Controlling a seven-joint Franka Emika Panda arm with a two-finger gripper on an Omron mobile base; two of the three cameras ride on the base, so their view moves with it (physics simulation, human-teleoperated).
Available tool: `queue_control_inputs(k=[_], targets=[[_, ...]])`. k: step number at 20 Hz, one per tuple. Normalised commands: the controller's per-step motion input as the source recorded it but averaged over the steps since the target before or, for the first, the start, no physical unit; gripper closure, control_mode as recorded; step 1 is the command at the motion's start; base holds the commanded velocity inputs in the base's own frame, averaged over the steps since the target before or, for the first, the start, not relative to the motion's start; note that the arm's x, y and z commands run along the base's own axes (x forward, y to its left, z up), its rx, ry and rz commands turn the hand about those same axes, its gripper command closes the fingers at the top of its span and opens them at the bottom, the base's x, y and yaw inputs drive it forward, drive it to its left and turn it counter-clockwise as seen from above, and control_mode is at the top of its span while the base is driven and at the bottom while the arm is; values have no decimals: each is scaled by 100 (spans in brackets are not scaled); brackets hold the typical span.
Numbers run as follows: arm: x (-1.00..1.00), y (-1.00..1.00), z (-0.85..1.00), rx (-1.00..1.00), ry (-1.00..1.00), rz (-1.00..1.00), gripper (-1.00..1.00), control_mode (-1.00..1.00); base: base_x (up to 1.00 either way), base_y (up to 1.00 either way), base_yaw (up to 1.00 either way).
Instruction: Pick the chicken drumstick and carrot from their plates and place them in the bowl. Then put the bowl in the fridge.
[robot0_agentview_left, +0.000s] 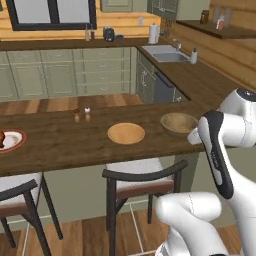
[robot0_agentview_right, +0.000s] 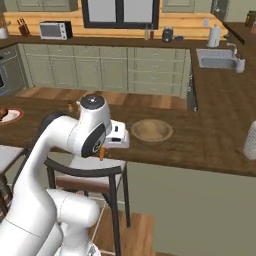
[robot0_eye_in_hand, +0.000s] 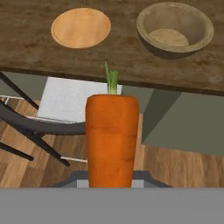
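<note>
Your gripper (robot0_eye_in_hand: 112, 186) is clamped on the carrot (robot0_eye_in_hand: 112, 140); bowl (robot0_eye_in_hand: 175, 28) empty, drumstick (robot0_agentview_left: 1, 137) on its plate (robot0_agentview_left: 15, 141), fridge step pending.

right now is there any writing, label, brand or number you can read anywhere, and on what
No readable text anywhere.
Microwave: front panel too small and blurred to read.
Bottles on the shelf: any labels blurred.
Carrot, wooden plate, bowl: plain, no markings.
</note>
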Motion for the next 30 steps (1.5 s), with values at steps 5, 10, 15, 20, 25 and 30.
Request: queue_control_inputs(k=[5,10,15,20,25,30], targets=[[0,0,0,0,0,0,100,100,93,-58,4],[0,0,0,0,0,0,100,100,9,-91,28],[0,0,0,0,0,0,100,100,-2,-100,8],[0,0,0,0,0,0,100,100,68,-29,0],[0,0,0,0,0,0,100,100,85,-19,9],[59,-11,0,4,0,21,100,-100,36,-11,12]])
